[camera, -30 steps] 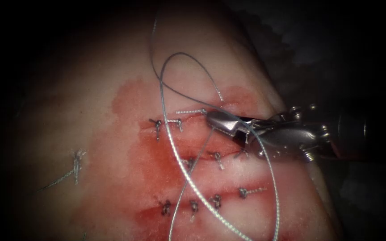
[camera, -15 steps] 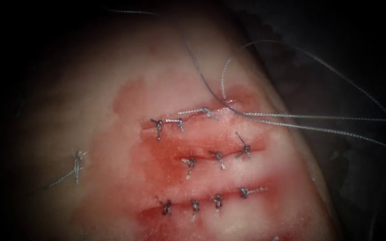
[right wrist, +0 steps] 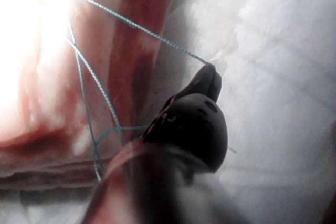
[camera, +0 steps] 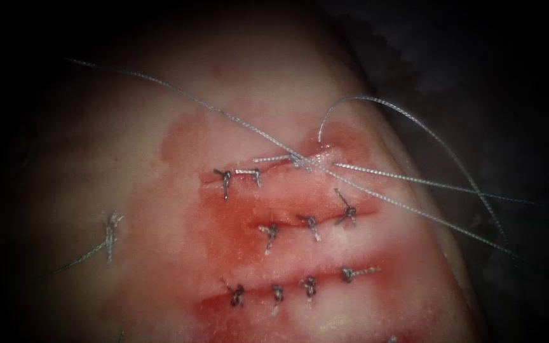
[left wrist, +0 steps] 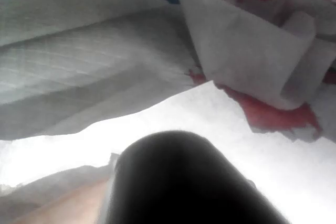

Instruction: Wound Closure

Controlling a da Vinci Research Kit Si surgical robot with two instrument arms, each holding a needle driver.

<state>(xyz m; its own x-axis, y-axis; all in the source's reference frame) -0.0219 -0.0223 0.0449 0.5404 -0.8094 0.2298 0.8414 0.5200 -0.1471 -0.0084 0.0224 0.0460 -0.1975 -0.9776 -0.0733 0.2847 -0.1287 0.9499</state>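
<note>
Dimly lit paper towels surround the tissue, a pale slab with red fluid spread over its middle. Three cuts run left to right across the stained patch. At the top cut, three finished stitches sit along the left and middle and an untied thread passes through the right end. The middle and near cuts each carry a row of tied stitches, and one more stitch stands alone well to the left.

Around the right end of the top cut the thread fans out: one strand climbs far and left over the bare tissue, two strands run taut to the right off the tissue's edge, and a slack loop arcs up from just beyond the cut and falls away to the right.

From my right wrist, my right tool hangs off the tissue's right edge, its jaws pressed together on the thread, which stretches tight from the tip back toward the red-streaked tissue, where more strands cross. From my left wrist I see only the dark shaft of my left arm above white, red-spotted paper towels on the table; how its jaws stand I cannot tell. I can make out no needle in the tissue.
</note>
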